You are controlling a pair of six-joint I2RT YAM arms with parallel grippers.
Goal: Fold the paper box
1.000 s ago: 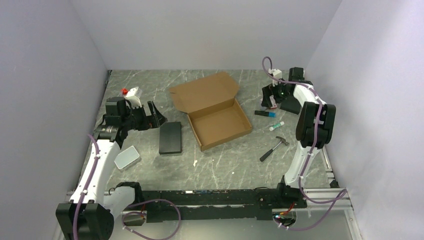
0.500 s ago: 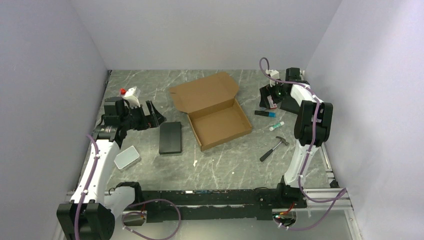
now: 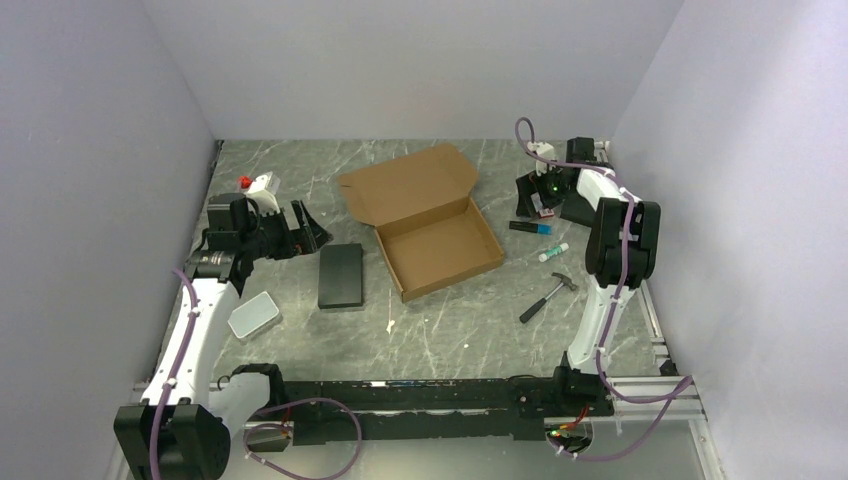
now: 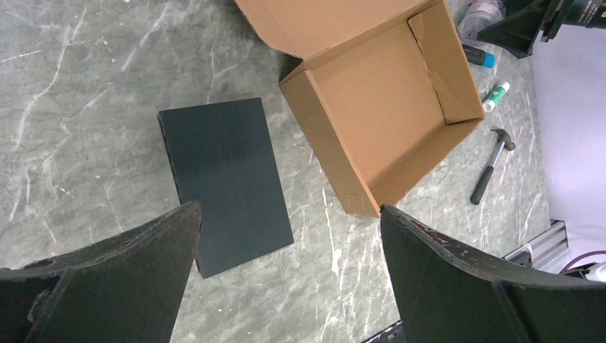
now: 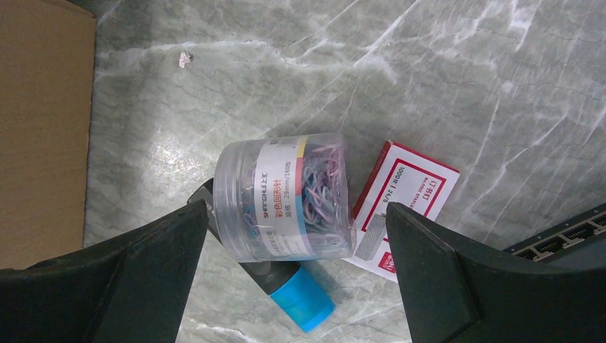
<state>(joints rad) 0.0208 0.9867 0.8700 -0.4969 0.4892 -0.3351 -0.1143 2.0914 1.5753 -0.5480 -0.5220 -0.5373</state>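
Note:
The paper box (image 3: 440, 245) is a brown cardboard tray standing open in the middle of the table, its lid (image 3: 405, 185) laid back flat towards the far wall. In the left wrist view the paper box (image 4: 386, 107) shows its walls upright and nothing inside. A strip of the cardboard (image 5: 43, 128) lies at the left edge of the right wrist view. My left gripper (image 3: 318, 228) (image 4: 289, 214) hovers open to the left of the box, over bare table. My right gripper (image 3: 535, 195) (image 5: 296, 211) is open to the right of the box, above a jar, holding nothing.
A black block (image 3: 341, 276) (image 4: 225, 182) lies left of the box and a grey tin (image 3: 254, 315) nearer the left arm. On the right lie a hammer (image 3: 548, 297), a blue-capped marker (image 5: 300, 293), a clear jar of paper clips (image 5: 286, 200) and a staples box (image 5: 404, 207).
The right gripper has lowered slightly. The left arm has barely shifted. Both grippers stay open and the box has not moved.

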